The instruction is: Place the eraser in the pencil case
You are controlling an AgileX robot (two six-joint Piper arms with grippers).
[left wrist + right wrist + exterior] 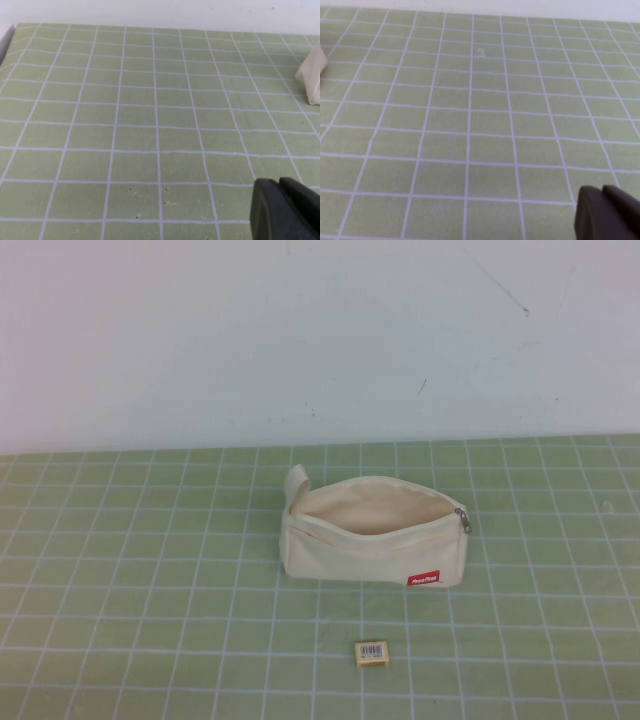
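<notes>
Grippers barely show: the left gripper (pixel 287 210) and right gripper (pixel 609 212) each appear only as a dark corner of the housing in their own wrist view, low over the green gridded counter (pixel 120 570), and neither is seen from above. I cannot tell whether either's jaws are apart or together. The pencil case (pixel 372 532) lies unzipped mid-counter; the eraser (pixel 372 652) sits near it at 6 o'clock, apart.

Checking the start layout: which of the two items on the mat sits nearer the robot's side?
The eraser, the small barcode-labelled block, lies nearer than the open case. Neither hand is near it.
</notes>
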